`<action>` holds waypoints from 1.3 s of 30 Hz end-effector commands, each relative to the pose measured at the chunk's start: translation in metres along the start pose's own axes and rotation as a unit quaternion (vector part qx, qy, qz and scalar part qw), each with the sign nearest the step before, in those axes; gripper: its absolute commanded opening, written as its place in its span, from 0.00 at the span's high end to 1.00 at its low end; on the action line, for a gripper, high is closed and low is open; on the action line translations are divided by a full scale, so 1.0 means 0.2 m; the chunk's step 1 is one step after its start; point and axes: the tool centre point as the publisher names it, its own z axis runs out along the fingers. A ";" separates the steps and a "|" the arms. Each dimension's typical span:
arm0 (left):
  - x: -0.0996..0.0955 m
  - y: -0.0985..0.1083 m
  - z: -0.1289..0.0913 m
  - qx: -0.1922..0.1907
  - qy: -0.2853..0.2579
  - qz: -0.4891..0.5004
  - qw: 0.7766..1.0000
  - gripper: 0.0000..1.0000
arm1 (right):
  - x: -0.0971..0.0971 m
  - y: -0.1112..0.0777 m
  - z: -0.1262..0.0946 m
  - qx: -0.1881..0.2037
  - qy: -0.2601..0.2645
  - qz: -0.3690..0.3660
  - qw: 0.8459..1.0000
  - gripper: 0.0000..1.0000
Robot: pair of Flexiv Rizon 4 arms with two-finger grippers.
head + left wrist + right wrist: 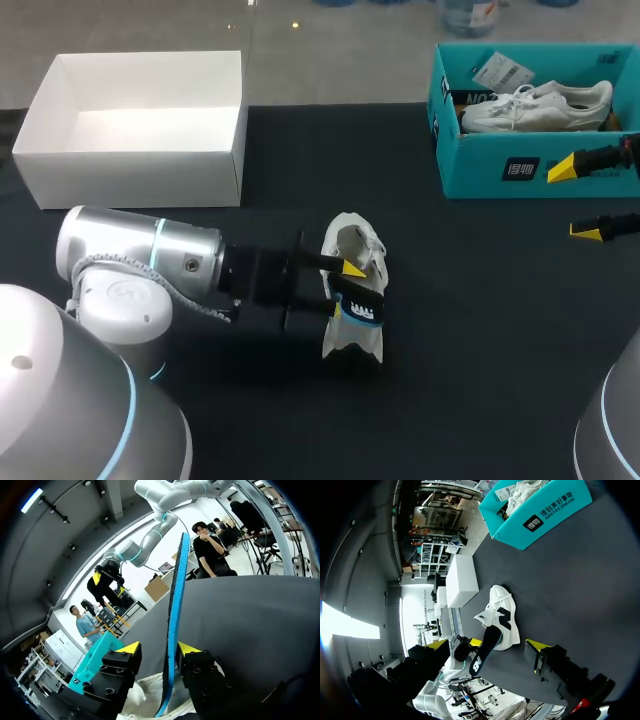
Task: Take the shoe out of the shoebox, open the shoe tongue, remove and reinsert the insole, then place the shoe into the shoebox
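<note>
Since the insole (175, 615) is a thin foam sheet, blue along its edge and dark on its printed face, I judge it light, floppy and easy to crease. I would take it flat across both faces near the heel end, not by its long free tip. It stands on edge between the fingers of my left pincer (159, 648), which is partly open: one finger touches it and the other shows a gap, so I would not call it gripped. Its lower end runs into the white shoe (355, 240), which rests near the middle of the dark table (470, 330). The shoe looks to be a soft upper over a firmer sole, and the heel collar seems the sturdiest hold. My right pincer (578, 200) hangs wide open and empty at 3 o'clock, just before the teal cardboard shoebox (480, 165) at 1 o'clock.
</note>
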 end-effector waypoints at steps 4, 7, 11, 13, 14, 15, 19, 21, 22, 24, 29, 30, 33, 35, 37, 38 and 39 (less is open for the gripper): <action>-0.02 -0.01 -0.08 -0.012 0.006 0.001 1.000 0.55 | 0.00 0.00 0.00 0.000 -0.001 0.000 1.000 0.00; -0.01 -0.01 -0.10 -0.016 0.007 0.001 1.000 0.55 | 0.00 0.00 0.00 0.000 -0.001 0.000 1.000 0.00; 0.00 0.00 -0.11 -0.024 0.007 -0.002 1.000 0.57 | 0.00 0.00 0.00 0.000 -0.001 0.000 1.000 0.00; 0.00 0.01 -0.11 -0.028 0.009 -0.004 1.000 0.57 | 0.00 0.00 0.00 0.000 -0.001 0.000 1.000 0.00; 0.01 0.02 -0.11 -0.028 0.009 -0.005 1.000 0.58 | 0.00 0.00 0.00 0.000 -0.001 0.000 1.000 0.00; 0.02 0.02 -0.11 -0.029 0.011 -0.007 0.999 0.60 | 0.00 0.00 0.00 0.000 -0.001 0.000 1.000 0.00; 0.05 0.05 -0.11 -0.038 0.022 -0.009 0.999 0.64 | 0.00 0.00 0.00 0.000 -0.001 0.000 1.000 0.00; 0.06 0.06 -0.11 -0.040 0.022 -0.011 0.999 0.65 | 0.00 0.00 0.00 0.000 -0.001 0.000 1.000 0.00; 0.06 0.07 -0.11 -0.041 0.023 -0.011 0.999 0.66 | 0.00 0.00 0.00 0.000 -0.001 0.000 1.000 0.00; 0.06 0.08 -0.10 -0.046 0.025 -0.011 0.999 0.69 | 0.00 0.00 0.00 0.000 -0.001 0.000 1.000 0.00; 0.06 0.11 -0.07 -0.054 0.035 -0.003 0.998 0.71 | 0.00 0.00 0.00 0.000 -0.001 0.000 1.000 0.00; 0.06 0.12 -0.07 -0.059 0.038 -0.003 0.998 0.72 | 0.00 0.00 0.00 0.000 -0.001 0.000 1.000 0.00; 0.06 0.14 -0.05 -0.064 0.042 0.000 0.997 0.75 | 0.00 0.00 0.00 0.000 -0.001 0.000 1.000 0.00; 0.06 0.14 -0.05 -0.069 0.046 0.002 0.997 0.78 | 0.00 0.00 0.00 0.000 -0.001 0.000 1.000 0.00; 0.06 0.15 -0.04 -0.072 0.047 0.005 0.996 1.00 | 0.00 0.00 0.00 0.000 -0.001 0.000 1.000 0.00; 0.06 0.15 -0.04 -0.075 0.047 0.006 0.996 1.00 | 0.00 0.00 0.00 0.000 -0.001 0.000 1.000 0.00; 0.06 0.16 -0.04 -0.078 0.049 0.006 0.996 1.00 | 0.00 0.00 0.00 0.000 -0.001 0.000 1.000 0.00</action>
